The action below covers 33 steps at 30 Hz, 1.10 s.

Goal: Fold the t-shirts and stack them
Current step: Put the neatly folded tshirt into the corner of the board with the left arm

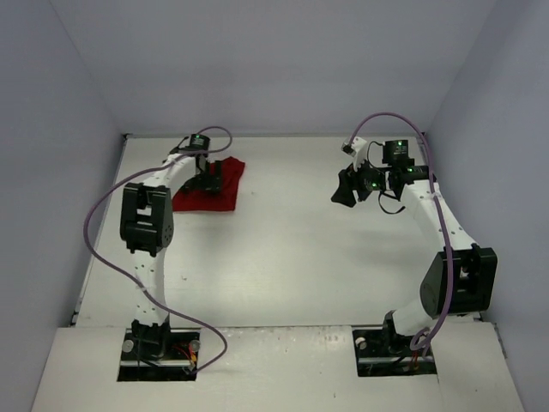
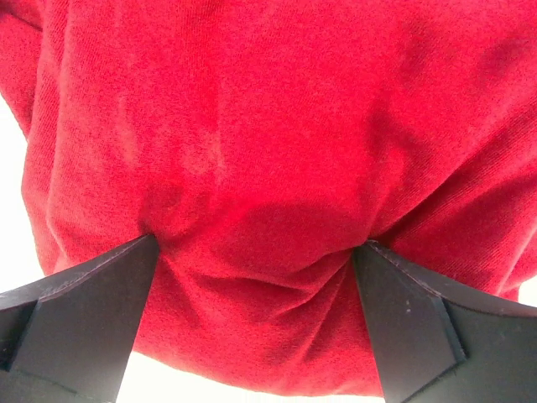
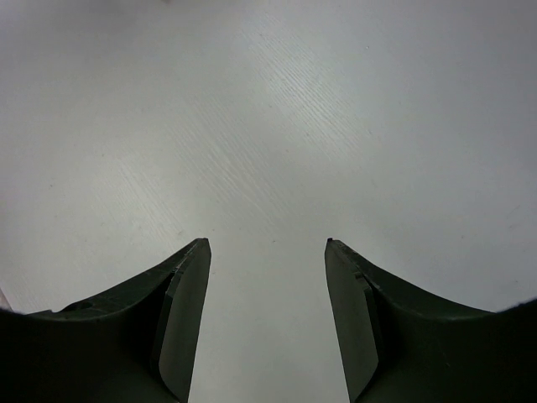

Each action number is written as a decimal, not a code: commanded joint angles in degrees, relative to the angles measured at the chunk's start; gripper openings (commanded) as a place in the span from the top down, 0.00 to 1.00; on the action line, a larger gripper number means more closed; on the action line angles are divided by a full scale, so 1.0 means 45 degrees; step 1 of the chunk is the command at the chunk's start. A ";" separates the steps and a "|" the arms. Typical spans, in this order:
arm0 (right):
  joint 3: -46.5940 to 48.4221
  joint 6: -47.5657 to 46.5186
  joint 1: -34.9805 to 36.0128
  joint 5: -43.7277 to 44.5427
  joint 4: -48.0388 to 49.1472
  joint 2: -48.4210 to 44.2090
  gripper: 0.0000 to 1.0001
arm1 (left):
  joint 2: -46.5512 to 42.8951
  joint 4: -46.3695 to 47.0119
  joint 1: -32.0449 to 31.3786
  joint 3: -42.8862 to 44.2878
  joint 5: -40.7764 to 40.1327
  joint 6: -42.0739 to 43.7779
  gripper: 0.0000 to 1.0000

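t-shirt (image 1: 204, 202): folded roughly square, far left of the bench (image 1: 292, 249).
left fingers (image 2: 84, 294): spread wide, tips pressed into the cloth, nothing clamped.
right fingers (image 3: 185, 319): apart, empty, over bare bench far right.
handling: likely light, limp, bunches easily; pinch a hem edge.

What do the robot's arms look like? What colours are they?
Both arms, the left arm and right arm, are white tubes with chunky black joints. A purple cable loops along each. Small green lights glow near the wrists. The fingers are black wedges.
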 commanded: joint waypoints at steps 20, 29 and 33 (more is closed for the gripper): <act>0.0375 0.0276 0.0237 -0.0479 0.0333 0.0784 0.46 | 0.3275 -0.2236 0.4914 0.6272 0.2366 0.3494 0.03; 0.1080 0.0381 0.0306 -0.0015 0.0333 0.0469 0.43 | 0.1484 -0.2290 0.4560 0.6826 0.3018 0.4263 0.03; 0.2102 0.1015 0.0272 0.0776 0.0339 0.0232 0.37 | -0.1199 -0.2491 0.4353 0.6970 0.3229 0.4757 0.03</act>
